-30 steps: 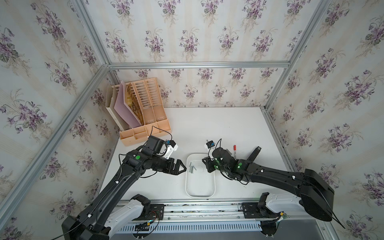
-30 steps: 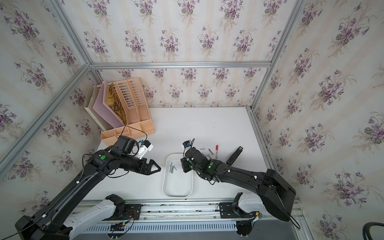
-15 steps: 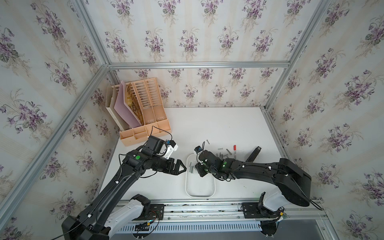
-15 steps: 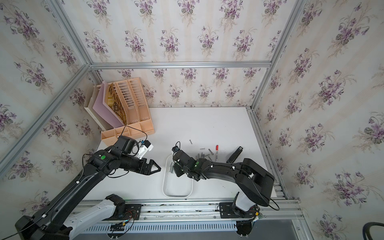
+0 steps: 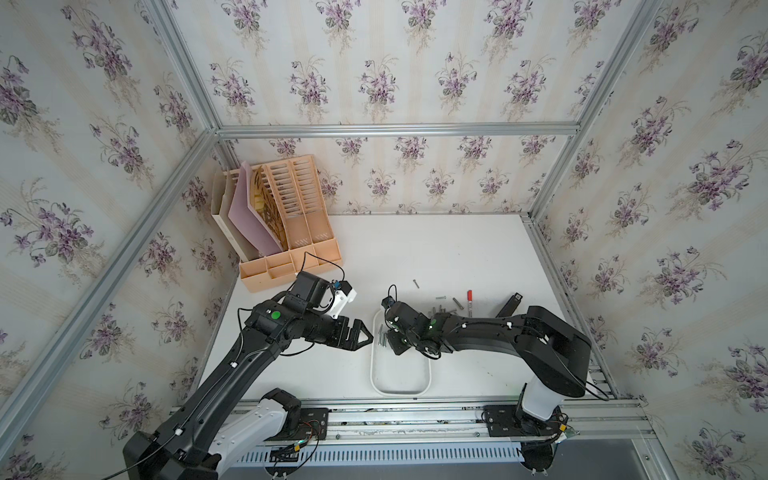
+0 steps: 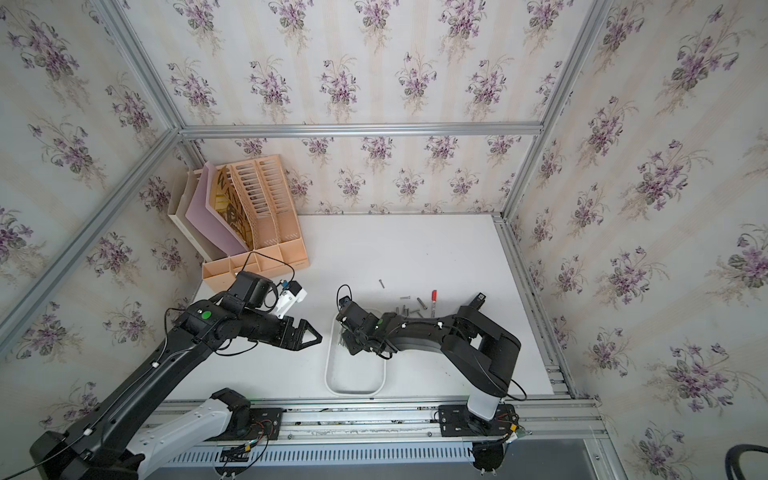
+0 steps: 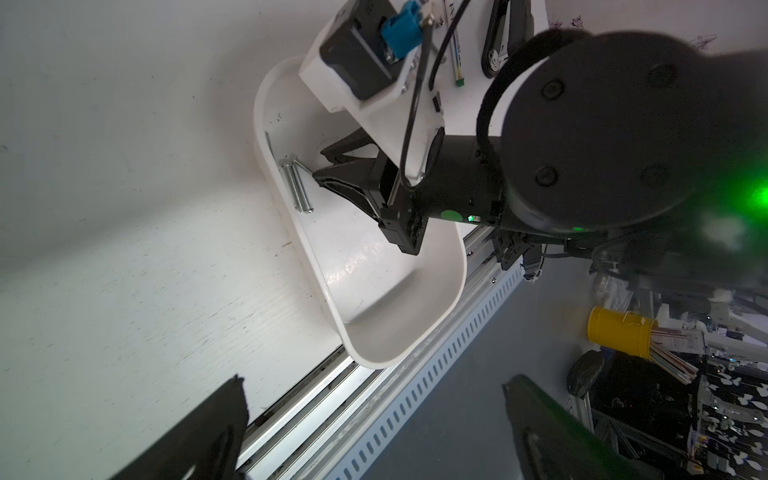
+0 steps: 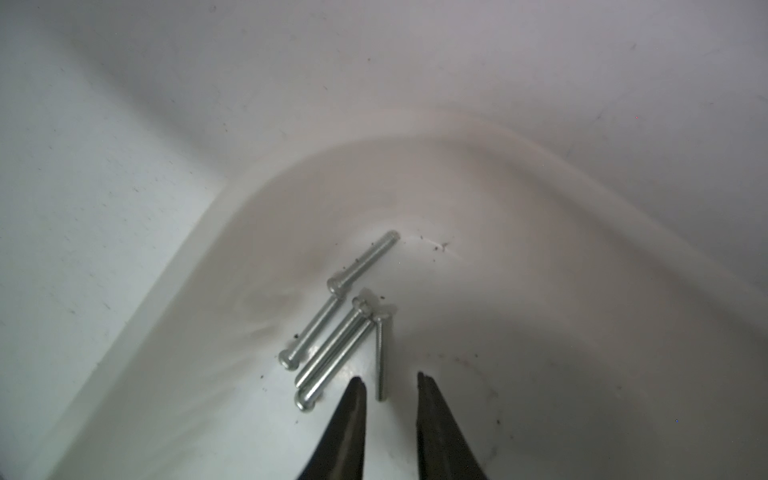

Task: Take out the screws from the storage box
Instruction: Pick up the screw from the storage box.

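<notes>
Tabletop white, walls floral; loose screws, perhaps eight

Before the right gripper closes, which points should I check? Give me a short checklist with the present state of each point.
1. Right gripper open: ok.
2. Only one screw between its fingertips: ok.
3. Other screws away from the fingertips: not ok, one head lies close beside a fingertip.
4. Fingertips low enough to grip: cannot tell.
5. Left gripper outside the box: ok.
</notes>
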You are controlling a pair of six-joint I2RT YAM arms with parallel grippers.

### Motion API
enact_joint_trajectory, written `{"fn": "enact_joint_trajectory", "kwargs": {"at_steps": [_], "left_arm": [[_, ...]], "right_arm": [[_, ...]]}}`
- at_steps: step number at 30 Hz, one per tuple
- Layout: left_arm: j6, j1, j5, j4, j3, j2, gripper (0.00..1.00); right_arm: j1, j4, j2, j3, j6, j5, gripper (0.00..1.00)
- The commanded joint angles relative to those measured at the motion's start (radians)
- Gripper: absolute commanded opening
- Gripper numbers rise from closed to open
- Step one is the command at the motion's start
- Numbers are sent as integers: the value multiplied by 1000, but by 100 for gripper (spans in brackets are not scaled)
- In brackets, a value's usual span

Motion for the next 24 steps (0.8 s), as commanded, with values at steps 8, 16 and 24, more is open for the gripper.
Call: {"fn": "enact_joint_trajectory", "kwargs": {"at_steps": [8, 16, 24], "left_arm": [[1, -4, 3, -3, 3, -4, 99], [1, -6, 3, -5, 3, -2, 99], [1, -11, 0, -3, 4, -6, 100]], "right_arm": [[2, -52, 57, 43, -1, 38, 24], [3, -76, 81, 61, 4, 69, 2], [2, -56, 15, 32, 8, 81, 0]]}}
